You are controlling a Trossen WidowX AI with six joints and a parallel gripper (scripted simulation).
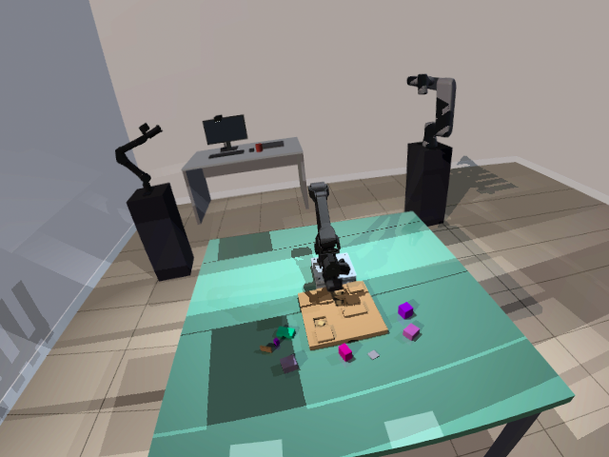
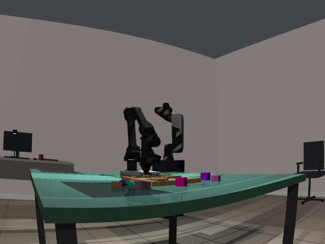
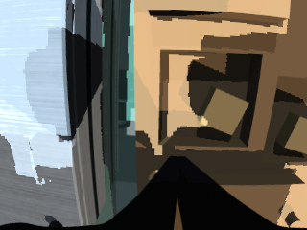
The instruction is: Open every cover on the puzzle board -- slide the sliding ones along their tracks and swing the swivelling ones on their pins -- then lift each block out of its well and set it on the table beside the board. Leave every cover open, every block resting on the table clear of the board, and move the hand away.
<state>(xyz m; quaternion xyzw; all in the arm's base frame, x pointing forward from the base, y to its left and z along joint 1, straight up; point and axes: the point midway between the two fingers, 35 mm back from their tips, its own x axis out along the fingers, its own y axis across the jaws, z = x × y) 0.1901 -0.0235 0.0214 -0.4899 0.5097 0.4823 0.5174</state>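
Note:
The tan puzzle board (image 1: 366, 328) (image 2: 194, 180) (image 3: 146, 72) lies in the middle of the green table (image 1: 442, 373). My gripper (image 1: 338, 293) (image 2: 146, 172) (image 3: 177, 164) is shut on nothing, its tip low over the board's back edge near the arm's base. In the wrist view an uncovered square well (image 3: 165, 96) lies just ahead of the fingertips with a tan block (image 3: 225, 111) tilted inside. A second tan block (image 3: 294, 135) sits in a well to its right. In the top view the near left well shows a small tan block (image 1: 321, 322).
Loose blocks lie on the table around the board: purple (image 1: 404, 309) (image 2: 205, 176), violet (image 1: 411, 331) (image 2: 215, 178), magenta (image 1: 344, 351) (image 2: 181, 181), dull purple (image 1: 288, 363) (image 2: 142, 184), green (image 1: 285, 332), orange (image 1: 265, 348) (image 2: 116, 184). A small grey tile (image 1: 373, 354) lies in front.

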